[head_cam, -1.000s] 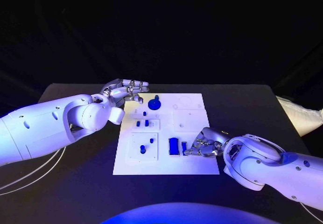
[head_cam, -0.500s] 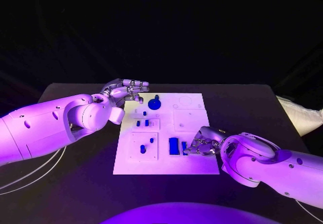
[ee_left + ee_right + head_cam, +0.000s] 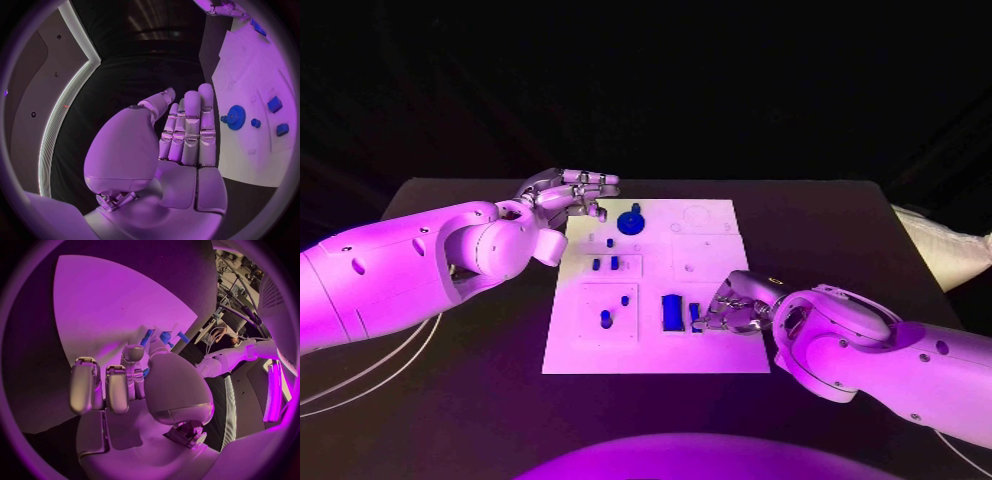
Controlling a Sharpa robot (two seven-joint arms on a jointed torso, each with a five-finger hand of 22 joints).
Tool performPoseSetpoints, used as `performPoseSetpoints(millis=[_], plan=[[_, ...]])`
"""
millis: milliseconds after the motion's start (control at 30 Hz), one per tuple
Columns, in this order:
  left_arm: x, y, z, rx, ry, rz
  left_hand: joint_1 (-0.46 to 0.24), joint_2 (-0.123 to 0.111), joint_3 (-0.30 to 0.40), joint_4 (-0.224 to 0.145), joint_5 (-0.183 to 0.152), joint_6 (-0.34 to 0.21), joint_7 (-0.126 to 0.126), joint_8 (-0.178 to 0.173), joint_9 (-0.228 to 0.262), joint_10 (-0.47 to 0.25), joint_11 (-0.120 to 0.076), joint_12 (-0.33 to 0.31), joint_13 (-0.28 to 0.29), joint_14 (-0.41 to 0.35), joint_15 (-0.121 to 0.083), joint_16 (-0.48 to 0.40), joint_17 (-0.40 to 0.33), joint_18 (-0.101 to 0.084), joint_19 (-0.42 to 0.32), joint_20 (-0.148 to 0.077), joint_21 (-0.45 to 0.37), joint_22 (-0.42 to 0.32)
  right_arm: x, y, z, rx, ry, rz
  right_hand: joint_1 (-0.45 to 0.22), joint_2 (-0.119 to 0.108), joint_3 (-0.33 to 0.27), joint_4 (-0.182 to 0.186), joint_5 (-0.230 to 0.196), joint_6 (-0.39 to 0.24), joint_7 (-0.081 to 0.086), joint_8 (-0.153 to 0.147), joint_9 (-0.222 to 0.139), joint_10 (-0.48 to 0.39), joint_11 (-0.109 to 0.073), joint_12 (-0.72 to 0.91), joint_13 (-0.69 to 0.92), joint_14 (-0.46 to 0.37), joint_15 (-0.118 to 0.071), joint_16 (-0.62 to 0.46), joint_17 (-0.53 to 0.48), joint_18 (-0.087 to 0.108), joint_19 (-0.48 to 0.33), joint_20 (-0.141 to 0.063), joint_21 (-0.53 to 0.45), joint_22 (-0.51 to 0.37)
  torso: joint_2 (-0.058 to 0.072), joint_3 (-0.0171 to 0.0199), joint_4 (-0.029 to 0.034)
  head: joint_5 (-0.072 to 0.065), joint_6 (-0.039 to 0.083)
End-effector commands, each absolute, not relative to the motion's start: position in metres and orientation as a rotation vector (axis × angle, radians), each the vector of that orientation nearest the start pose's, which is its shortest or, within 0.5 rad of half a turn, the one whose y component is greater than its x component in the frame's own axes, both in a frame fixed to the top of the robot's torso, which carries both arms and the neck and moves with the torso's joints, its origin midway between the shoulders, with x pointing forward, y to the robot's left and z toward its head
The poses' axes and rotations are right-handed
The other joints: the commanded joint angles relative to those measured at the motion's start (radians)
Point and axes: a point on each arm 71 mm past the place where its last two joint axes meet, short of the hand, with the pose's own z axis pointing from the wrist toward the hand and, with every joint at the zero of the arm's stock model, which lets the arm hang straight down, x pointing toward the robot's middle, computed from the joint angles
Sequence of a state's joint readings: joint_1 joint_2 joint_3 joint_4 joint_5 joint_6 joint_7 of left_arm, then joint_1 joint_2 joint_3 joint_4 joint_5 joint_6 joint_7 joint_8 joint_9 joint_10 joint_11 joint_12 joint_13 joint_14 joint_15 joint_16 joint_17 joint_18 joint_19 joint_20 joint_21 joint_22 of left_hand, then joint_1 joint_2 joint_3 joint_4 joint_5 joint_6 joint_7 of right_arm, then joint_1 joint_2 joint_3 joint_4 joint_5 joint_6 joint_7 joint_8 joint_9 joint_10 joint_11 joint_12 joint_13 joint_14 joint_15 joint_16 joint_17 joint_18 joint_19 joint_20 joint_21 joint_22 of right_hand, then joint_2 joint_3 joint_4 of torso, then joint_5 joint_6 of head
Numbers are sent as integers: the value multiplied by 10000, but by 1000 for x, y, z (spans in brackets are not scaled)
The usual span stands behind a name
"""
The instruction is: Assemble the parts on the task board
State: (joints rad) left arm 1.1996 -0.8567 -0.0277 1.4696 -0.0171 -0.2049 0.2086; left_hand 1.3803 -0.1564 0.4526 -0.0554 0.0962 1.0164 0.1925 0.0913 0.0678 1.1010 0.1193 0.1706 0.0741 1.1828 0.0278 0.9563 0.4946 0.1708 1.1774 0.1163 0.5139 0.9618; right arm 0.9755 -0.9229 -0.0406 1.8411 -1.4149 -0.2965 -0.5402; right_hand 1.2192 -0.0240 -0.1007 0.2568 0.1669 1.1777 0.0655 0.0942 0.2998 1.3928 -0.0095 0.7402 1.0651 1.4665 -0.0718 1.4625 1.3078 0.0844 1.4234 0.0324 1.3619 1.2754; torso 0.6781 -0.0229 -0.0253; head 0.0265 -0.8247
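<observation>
The task board (image 3: pixel 711 345) lies in the middle of the black worktop (image 3: pixel 473 400), long side running away from the robot. On it stand several blue parts: a round gear (image 3: pixel 632 223) near the far left corner, two small pegs (image 3: pixel 604 264) side by side in a raised square below it, a small oval piece (image 3: pixel 606 319) in the near-left square, and a taller rectangular block (image 3: pixel 672 312) near the middle of the near half.

The left hand (image 3: pixel 571 192) hovers at the board's far left corner, just beside the gear and not touching it. In the left wrist view the fingers (image 3: pixel 190 125) lie straight and close together, with nothing between them and the thumb — the gear (image 3: pixel 235 117) sits apart on the board beyond them.

The right hand (image 3: pixel 740 305) rests low on the board's near right part, right next to the block, its fingers (image 3: pixel 115 387) curled downward. Its fingertips pinch a thin blue pin (image 3: pixel 694 316) — in the right wrist view slim blue pieces (image 3: pixel 147 336) show just past the thumb.
</observation>
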Motion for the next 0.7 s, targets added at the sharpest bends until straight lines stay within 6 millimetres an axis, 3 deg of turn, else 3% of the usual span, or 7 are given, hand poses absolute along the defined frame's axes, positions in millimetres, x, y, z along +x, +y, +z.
performPoseSetpoints(millis=[33, 167, 333, 433, 467, 533, 700], plan=[[498, 224, -189, -11799, 16050, -15077, 41, 116, -52, -17, -25, -73, 7, 65, -3, -117, 5, 76, -11, -107, -1, 22, -26, 118, -8, 76, -55, -23, 378, -172, -255, 1776, 20272, 6694, -60, -76, -137, 32, 61, -121, 61, 0, 32, -135, 34, -225, -126, 676, -11, -125, 727, -117, -146, 30, -156, -184, -21, -12, -2, 5, 24], [498, 224, -191, -12113, 15888, -15258, 1, 107, -85, 3, -33, -75, 1, 73, -2, -116, 6, 97, -8, -117, 7, 22, -33, 113, -15, 83, -67, -31, 393, -185, -241, 3289, 19893, 8446, 181, 8, -267, -54, 212, -380, 160, -111, 40, -375, 120, -566, -293, 599, 60, -349, 428, -22, -393, 90, -508, -621, -89, -39, -14, -22, 114], [498, 226, -196, -12614, 15489, -15358, -104, 109, -173, 66, -39, -58, -37, 111, 5, -98, -16, 164, 2, -179, 15, 14, -54, 110, -63, 98, -123, -66, 418, -200, -227, 4987, 18885, 10282, 1036, 286, -174, -554, 221, -731, 309, -234, 47, -1068, 236, -2003, -1142, 347, 149, -1103, -529, 247, -1068, 172, -1538, -1878, -236, -85, -40, -48, 282], [500, 229, -202, -12954, 15099, -15262, -199, 117, -303, 130, -42, 44, -128, 206, 21, -23, -69, 284, 21, -556, 19, -195, -172, 115, -340, 111, -334, -172, 437, -211, -221, 6142, 18178, 11299, 1680, 461, -65, -940, 131, -1183, 508, -290, 6, -1933, 424, -3168, -1977, -436, 312, -3191, -2897, 787, -2658, 307, -4047, -4741, -396, -127, -77, -59, 385], [501, 230, -204, -13089, 14940, -15210, -204, 128, -345, 141, -43, 68, -158, 235, 20, -2, -81, 328, 23, -829, 23, -438, -300, 110, -583, 121, -509, -258, 444, -215, -220, 6549, 17931, 11598, 1856, 515, -27, -1025, 140, -1427, 622, -302, -31, -2313, 534, -3554, -2290, -1074, 413, -4657, -4432, 946, -3313, 387, -5080, -5785, -466, -149, -84, -65, 432], [504, 233, -208, -13351, 14632, -15089, -183, 194, -413, 162, -45, 79, -173, 273, 7, 31, -94, 404, 14, -1254, 60, -1123, -688, 114, -1139, 156, -950, -505, 458, -222, -219, 7337, 17479, 12129, 2103, 522, -40, -1151, 88, -1770, 849, -302, -81, -2752, 845, -4307, -3133, -2160, 681, -7136, -6515, 959, -3898, 633, -6258, -6577, -584, -188, -92, -91, 562], [512, 237, -217, -13781, 13968, -14829, -203, 243, -319, 282, -41, 16, -202, 241, -14, 187, 0, 202, -98, -1905, 469, -4034, -2074, 38, -2693, 527, -2527, -1642, 492, -236, -222, 9081, 16339, 13135, 2789, 850, 259, -1444, -215, -1943, 1097, -289, -290, -3251, 1217, -5860, -5334, -3013, 1117, -9951, -8047, 987, -4486, 1110, -8412, -8083, -848, -245, -154, -30, 868]])
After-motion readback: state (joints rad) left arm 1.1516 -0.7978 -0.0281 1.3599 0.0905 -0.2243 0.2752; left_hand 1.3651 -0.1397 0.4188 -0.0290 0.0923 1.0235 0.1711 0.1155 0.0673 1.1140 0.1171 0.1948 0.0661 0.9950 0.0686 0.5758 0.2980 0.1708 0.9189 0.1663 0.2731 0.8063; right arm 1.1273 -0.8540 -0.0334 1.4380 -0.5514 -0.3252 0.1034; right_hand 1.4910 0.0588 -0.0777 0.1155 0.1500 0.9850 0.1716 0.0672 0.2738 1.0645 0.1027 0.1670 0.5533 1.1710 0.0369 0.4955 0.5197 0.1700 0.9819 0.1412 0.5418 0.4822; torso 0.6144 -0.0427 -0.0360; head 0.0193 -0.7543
